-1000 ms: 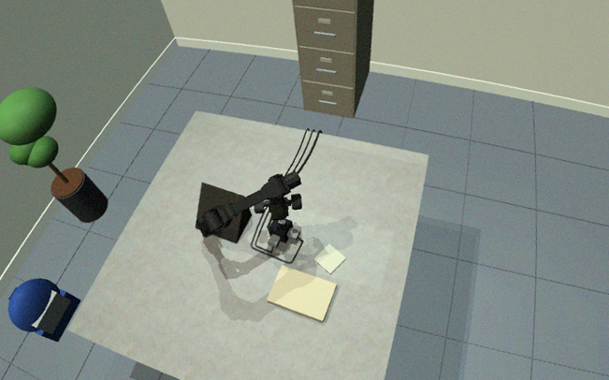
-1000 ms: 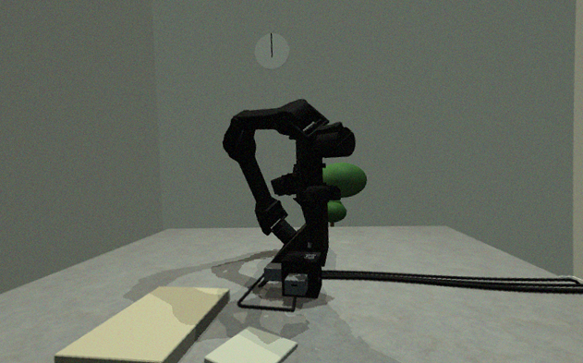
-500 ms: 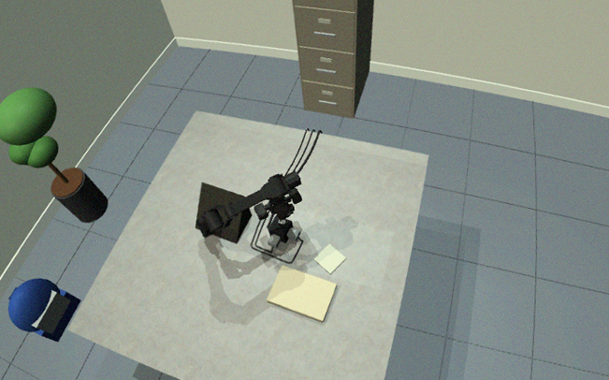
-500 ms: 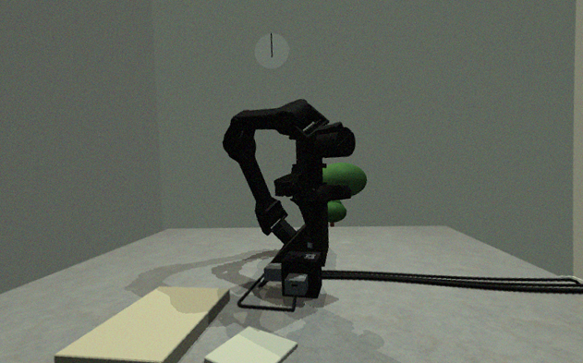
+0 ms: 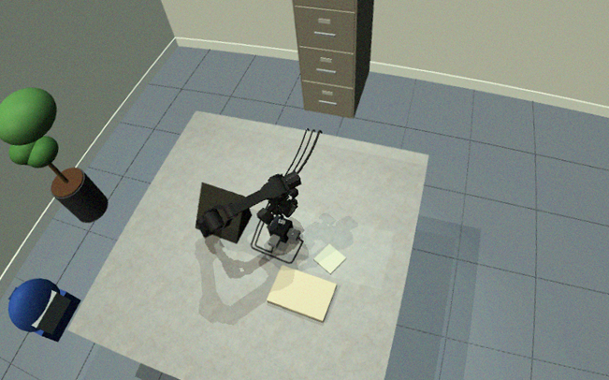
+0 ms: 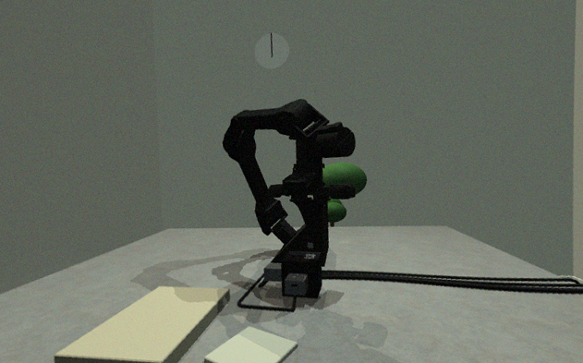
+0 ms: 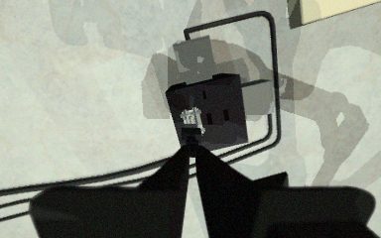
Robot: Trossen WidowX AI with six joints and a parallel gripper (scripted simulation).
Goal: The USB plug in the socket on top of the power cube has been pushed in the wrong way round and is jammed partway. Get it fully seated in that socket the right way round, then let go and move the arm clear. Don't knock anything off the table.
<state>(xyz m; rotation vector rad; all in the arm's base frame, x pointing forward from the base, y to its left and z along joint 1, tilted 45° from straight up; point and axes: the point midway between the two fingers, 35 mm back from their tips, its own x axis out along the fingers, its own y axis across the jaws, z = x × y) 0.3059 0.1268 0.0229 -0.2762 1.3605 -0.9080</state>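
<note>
The power cube [image 5: 280, 229] [image 6: 295, 261] [image 7: 230, 133] stands on the table, dark, with slots on its top. A pale metal socket [image 7: 191, 117] [image 6: 308, 255] shows on the cube's top. My gripper [image 7: 191, 151] points down above the cube, shut on the USB plug [image 7: 191, 134], a small dark body at the fingertips. In the exterior view the gripper reaches down to the cube's top, with no clear gap between, so whether the plug is in the socket cannot be told. In the wrist view the plug overlaps the lower edge of the socket. Which way round the plug faces cannot be told.
Grey plugs [image 6: 296, 283] [image 7: 192, 52] sit in the cube's sides, with black cables [image 6: 422, 277] [image 7: 276, 74] looping around it. A dark wedge-shaped block [image 5: 213, 195] stands near the arm. A cream book [image 5: 302, 293] [image 6: 143, 326] and a pale note pad [image 5: 329, 258] [image 6: 251, 352] lie nearby.
</note>
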